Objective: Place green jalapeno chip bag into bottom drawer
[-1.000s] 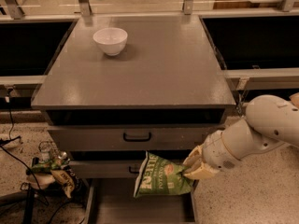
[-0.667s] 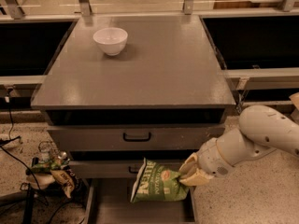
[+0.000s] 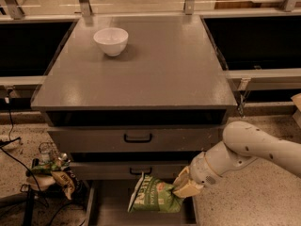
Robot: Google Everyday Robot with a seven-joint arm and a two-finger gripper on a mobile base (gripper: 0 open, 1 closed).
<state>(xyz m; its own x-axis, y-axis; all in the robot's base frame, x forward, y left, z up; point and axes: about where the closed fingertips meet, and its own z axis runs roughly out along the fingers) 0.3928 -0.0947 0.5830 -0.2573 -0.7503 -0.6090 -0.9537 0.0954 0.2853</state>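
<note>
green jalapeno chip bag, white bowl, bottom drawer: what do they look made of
The green jalapeno chip bag looks like thin foil or plastic film, judging by its creases. The claw pinches its right edge above the bottom drawer. The white bowl is probably glazed ceramic, possibly plastic: smooth, with soft highlights. The drawer has a flat matte grey floor, likely painted metal or laminate.

Dim warm light, glare on cabinet (image 3: 155, 65), tool (image 3: 181, 188) gripping bag (image 3: 150, 197) below
</note>
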